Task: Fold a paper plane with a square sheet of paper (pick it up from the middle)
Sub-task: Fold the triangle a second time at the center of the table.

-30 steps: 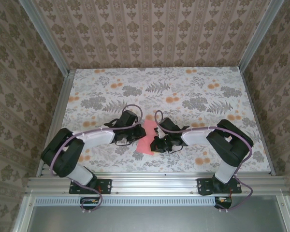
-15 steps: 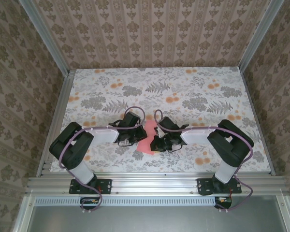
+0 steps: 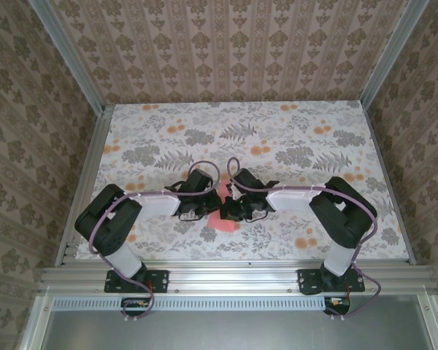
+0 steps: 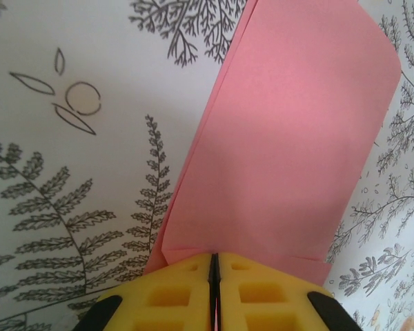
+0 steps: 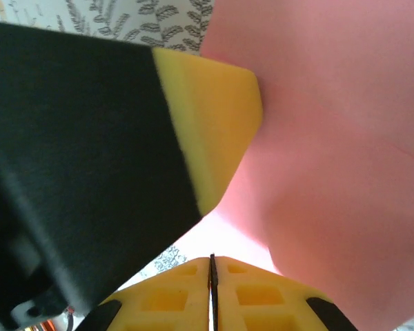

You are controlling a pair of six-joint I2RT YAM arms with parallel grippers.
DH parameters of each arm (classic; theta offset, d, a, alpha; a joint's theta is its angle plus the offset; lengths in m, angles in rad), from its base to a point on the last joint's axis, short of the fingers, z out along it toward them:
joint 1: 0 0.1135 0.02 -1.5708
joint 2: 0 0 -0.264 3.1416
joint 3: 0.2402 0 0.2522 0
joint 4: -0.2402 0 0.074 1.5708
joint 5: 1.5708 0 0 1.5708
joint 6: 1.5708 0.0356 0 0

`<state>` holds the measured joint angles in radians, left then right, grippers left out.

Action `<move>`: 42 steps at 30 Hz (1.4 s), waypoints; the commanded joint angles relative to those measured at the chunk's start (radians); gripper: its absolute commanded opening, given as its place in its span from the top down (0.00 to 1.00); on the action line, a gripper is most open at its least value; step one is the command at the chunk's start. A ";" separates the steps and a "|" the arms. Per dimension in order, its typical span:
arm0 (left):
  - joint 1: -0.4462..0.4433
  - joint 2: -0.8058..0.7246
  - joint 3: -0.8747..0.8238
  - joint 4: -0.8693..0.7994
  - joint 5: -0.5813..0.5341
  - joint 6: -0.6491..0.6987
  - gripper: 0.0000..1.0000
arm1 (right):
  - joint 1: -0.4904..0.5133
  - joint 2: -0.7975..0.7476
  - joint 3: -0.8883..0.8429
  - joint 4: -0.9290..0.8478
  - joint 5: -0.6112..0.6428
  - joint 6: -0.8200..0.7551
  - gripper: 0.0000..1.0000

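Two arms, left (image 3: pixel 142 204) and right (image 3: pixel 299 197), reach in low from the near edge and meet over the near middle of the tabletop (image 3: pixel 292 138). Between them is the pink paper (image 4: pixel 290 138), doubled over. The left jaws are clenched on its edge. The right jaws are closed above it, just beside the left's yellow pad (image 5: pixel 214 124).
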<state>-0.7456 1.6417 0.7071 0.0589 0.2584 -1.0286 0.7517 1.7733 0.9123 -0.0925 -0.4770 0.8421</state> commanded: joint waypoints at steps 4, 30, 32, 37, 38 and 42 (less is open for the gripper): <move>-0.007 0.023 -0.023 -0.049 -0.025 -0.006 0.89 | 0.006 0.080 0.032 -0.068 0.036 0.014 0.89; -0.007 0.035 -0.024 -0.070 -0.038 -0.002 0.89 | 0.004 -0.058 -0.131 -0.036 0.001 0.088 0.87; -0.007 0.037 -0.024 -0.072 -0.039 -0.002 0.89 | 0.005 -0.065 -0.142 -0.034 0.000 0.091 0.87; -0.006 0.034 -0.023 -0.080 -0.042 -0.001 0.89 | 0.005 -0.090 -0.174 -0.027 0.002 0.099 0.86; -0.007 0.034 -0.023 -0.080 -0.041 -0.001 0.89 | 0.005 -0.095 -0.179 -0.025 0.002 0.102 0.86; -0.006 0.035 -0.019 -0.085 -0.041 0.005 0.89 | 0.004 -0.098 -0.193 -0.016 -0.001 0.107 0.86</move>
<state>-0.7525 1.6421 0.7071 0.0570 0.2554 -1.0283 0.7509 1.6875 0.7456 -0.0555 -0.4786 0.9245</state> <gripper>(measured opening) 0.106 0.140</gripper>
